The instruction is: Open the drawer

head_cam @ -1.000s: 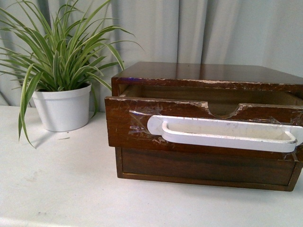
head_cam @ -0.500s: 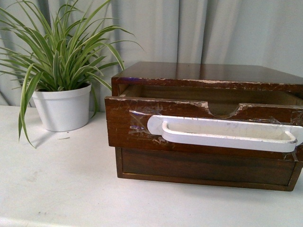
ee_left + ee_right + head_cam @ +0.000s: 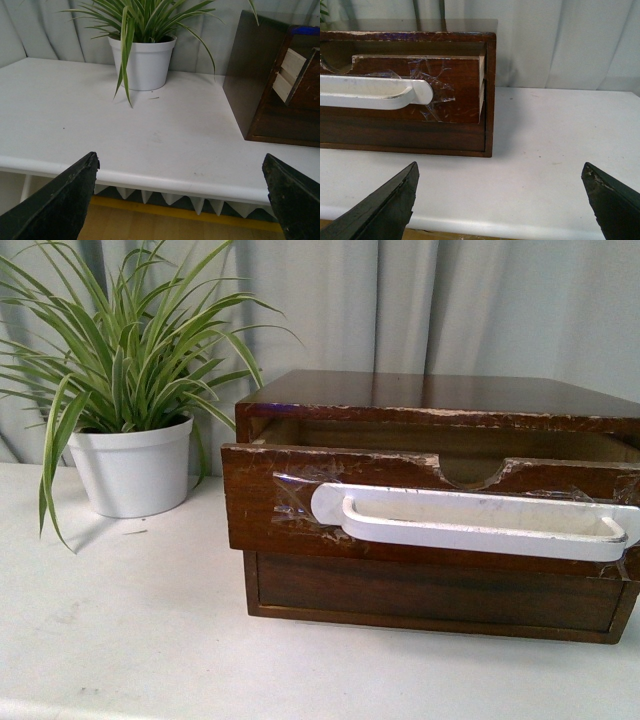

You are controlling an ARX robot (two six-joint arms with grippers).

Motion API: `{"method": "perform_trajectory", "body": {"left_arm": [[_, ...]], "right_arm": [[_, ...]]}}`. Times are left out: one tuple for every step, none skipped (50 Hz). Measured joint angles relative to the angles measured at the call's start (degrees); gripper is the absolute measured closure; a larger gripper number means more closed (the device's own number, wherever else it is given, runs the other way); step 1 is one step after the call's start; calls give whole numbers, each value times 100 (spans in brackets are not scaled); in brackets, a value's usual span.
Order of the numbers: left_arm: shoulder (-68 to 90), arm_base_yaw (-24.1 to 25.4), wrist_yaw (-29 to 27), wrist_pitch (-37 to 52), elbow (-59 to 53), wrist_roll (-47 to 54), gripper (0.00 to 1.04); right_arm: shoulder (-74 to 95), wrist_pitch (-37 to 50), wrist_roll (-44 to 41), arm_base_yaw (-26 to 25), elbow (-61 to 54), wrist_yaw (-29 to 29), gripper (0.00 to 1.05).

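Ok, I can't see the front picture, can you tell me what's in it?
A dark brown wooden drawer with a long white handle taped on sticks partly out of a small cabinet on a white table. A green plant in a white pot stands beside it.

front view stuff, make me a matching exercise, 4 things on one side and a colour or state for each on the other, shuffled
Things:
1. upper drawer
2. handle
3. lower drawer front
4. plant pot

States:
A. flush with the cabinet, plain, no handle
B. white, standing on the table left of the cabinet
C. pulled partly out, gap showing above its chipped top edge
D. long and white, fixed on with clear tape

Pairs: 1-C, 2-D, 3-A, 4-B
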Motion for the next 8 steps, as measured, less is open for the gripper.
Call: {"method": "perform_trajectory", "body": {"left_arm": [[0,0,0,0,0,0,6],[0,0,0,0,0,0,6],[0,2,0,0,0,0,6],[0,0,0,0,0,0,6],[0,2,0,0,0,0,6],[0,2,0,0,0,0,6],[0,0,0,0,0,0,6],[0,0,0,0,0,0,6]], "right_arm": [[-2,0,0,0,0,0,9],[0,0,0,0,0,0,9],[-2,0,0,0,0,0,9],[0,0,0,0,0,0,9],[-2,0,0,0,0,0,9],[-2,0,0,0,0,0,9],[0,0,0,0,0,0,9],[0,0,0,0,0,0,9]]}}
